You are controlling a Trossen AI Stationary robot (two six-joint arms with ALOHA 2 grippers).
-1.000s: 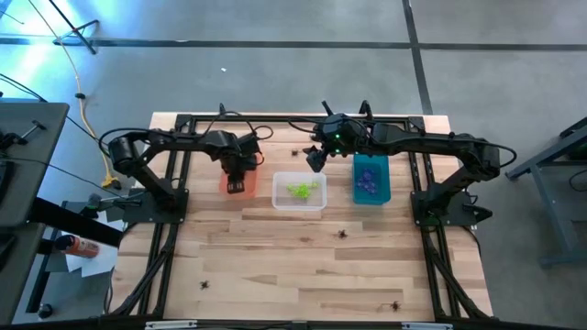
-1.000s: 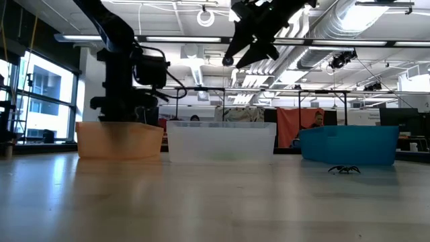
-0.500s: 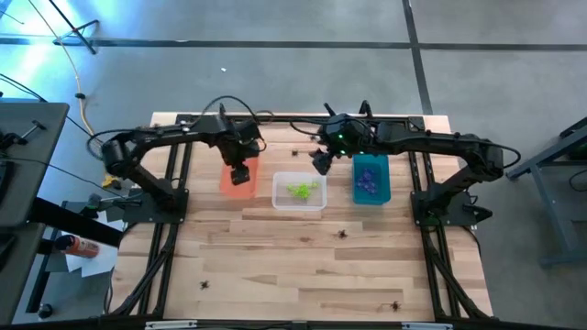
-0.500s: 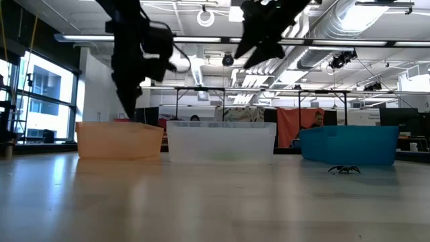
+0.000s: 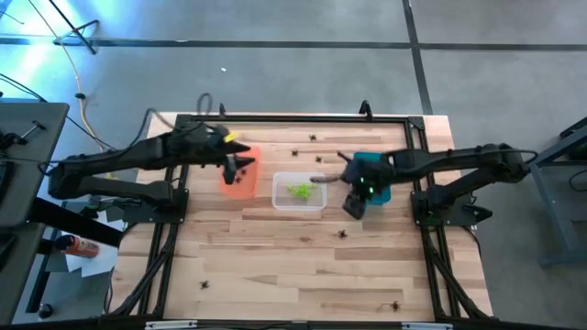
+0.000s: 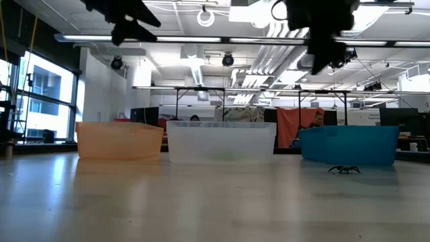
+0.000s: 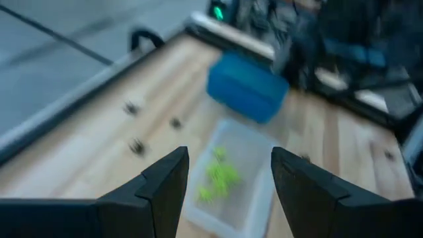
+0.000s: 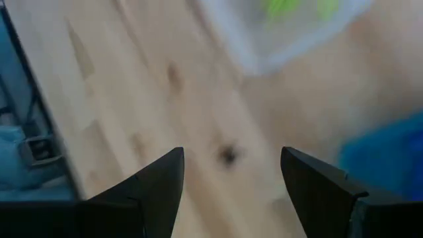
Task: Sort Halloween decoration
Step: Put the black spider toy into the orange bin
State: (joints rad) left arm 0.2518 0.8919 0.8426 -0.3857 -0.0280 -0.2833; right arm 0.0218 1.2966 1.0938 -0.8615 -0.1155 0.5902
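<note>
The Halloween decoration shows as lime green trinkets point(image 5: 300, 190) in the clear bin point(image 5: 316, 203), and black spidery trinkets loose on the table, one point(image 5: 344, 234) in front of the bins, others point(image 5: 315, 137) behind them. My left gripper point(image 7: 228, 178) hangs open, high over the orange bin point(image 5: 240, 183), with nothing between its fingers. My right gripper point(image 8: 231, 178) is open above the table by the teal bin's point(image 5: 378, 170) near left corner, over a black trinket point(image 8: 228, 155), well clear of it.
The orange, clear and teal bins stand in a row across the table's far half. More black trinkets lie near the front edge point(image 5: 204, 284) point(image 5: 396, 302). One point(image 6: 344, 169) shows in front of the teal bin in the low view. Bare wood fills the near half.
My left gripper has risen out of the orange bin, tipping up from pointing down to well tilted. My right gripper has swung from behind the clear and teal bins toward the near edge, now tipped downward over the table.
</note>
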